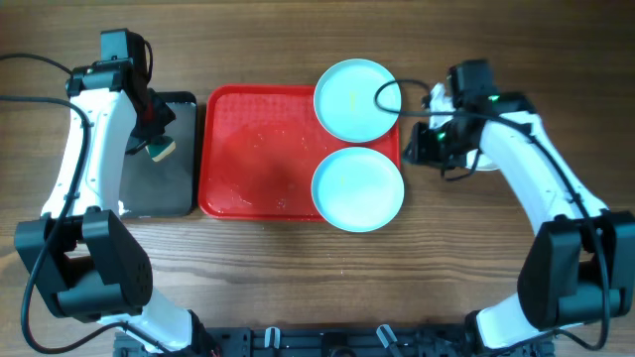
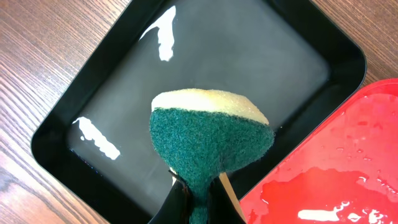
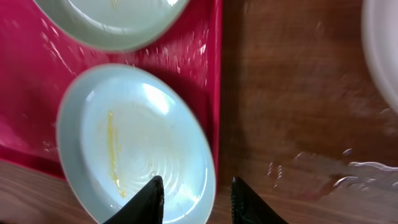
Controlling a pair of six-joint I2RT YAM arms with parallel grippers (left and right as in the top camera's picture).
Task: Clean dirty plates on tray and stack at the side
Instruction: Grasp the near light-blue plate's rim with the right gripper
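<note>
The red tray [image 1: 258, 149] lies mid-table, wet, with two pale aqua plates on its right end. The far plate [image 1: 355, 99] carries a yellow streak and overhangs the tray's corner; the near plate [image 1: 357, 188] is streaked too. In the right wrist view the near plate [image 3: 134, 146] fills the lower left. My right gripper [image 3: 196, 202] is open, one finger over that plate and the other over the wood, with the rim between them. My left gripper [image 2: 198, 193] is shut on a green-and-yellow sponge [image 2: 208, 134] above the black tray [image 2: 249, 56].
The black tray [image 1: 159, 188] sits just left of the red tray. The curved edge of a white plate [image 3: 382, 50] shows on the table to the right, with water drops [image 3: 311, 168] on the wood near it. Cables trail by the right arm [image 1: 516, 149].
</note>
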